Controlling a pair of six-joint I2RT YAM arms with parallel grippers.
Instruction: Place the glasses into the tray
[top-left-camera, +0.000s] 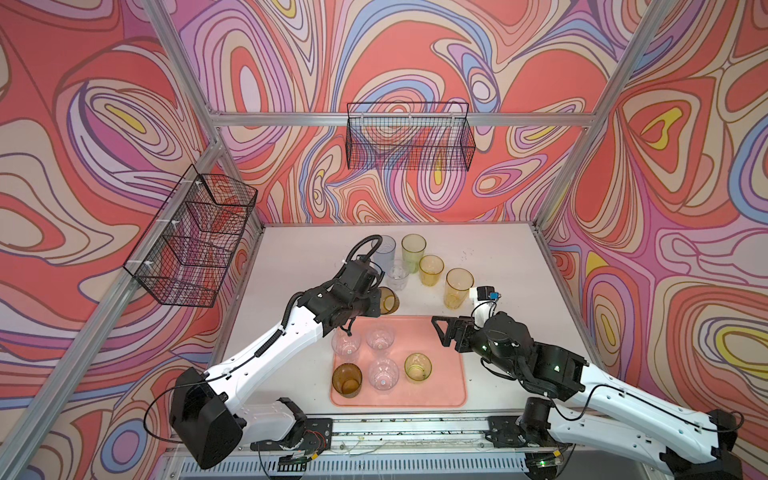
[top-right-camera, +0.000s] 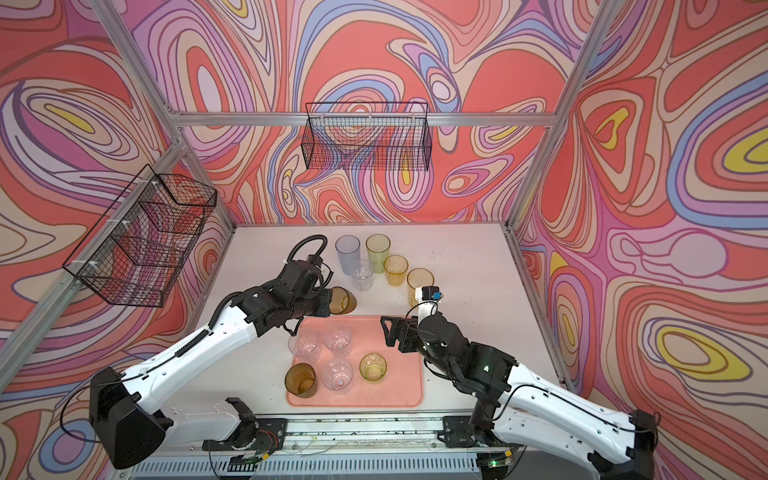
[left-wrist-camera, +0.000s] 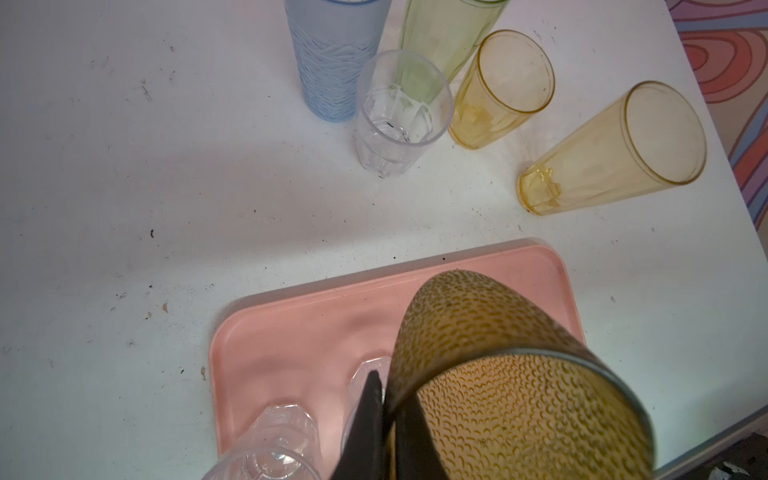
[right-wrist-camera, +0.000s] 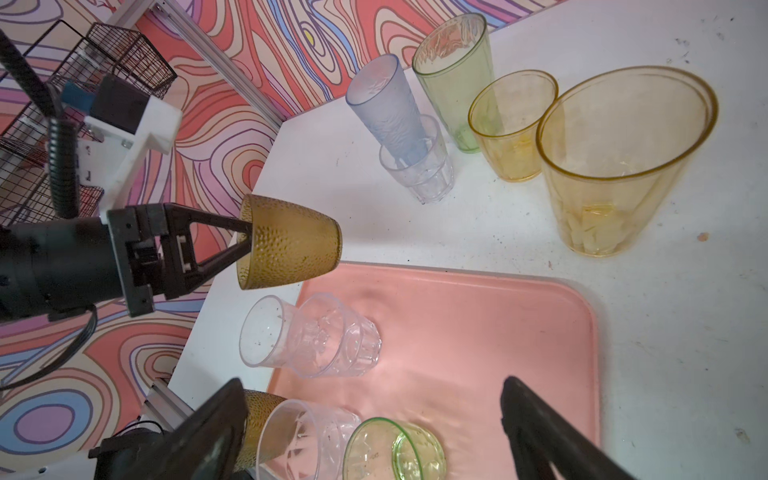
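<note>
Near the far edge of the tray (top-left-camera: 451, 386), left fingers (right-wrist-camera: 216, 226) clamped on the brown glass (right-wrist-camera: 291, 245) at its rim — tipped sideways, likely bound for a free spot — right fingers (right-wrist-camera: 540, 428) spread, empty, clear.

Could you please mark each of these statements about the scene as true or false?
1. The left gripper is shut on a brown glass. True.
2. The right gripper holds a yellow glass. False: it is open and empty, over the tray.
3. The pale blue glass stands in the tray. False: it stands on the table, beyond the tray.
4. A short green glass stands in the tray. True.
5. The brown glass in the left gripper is upright. False: it is tipped on its side, pinched at its rim.
</note>
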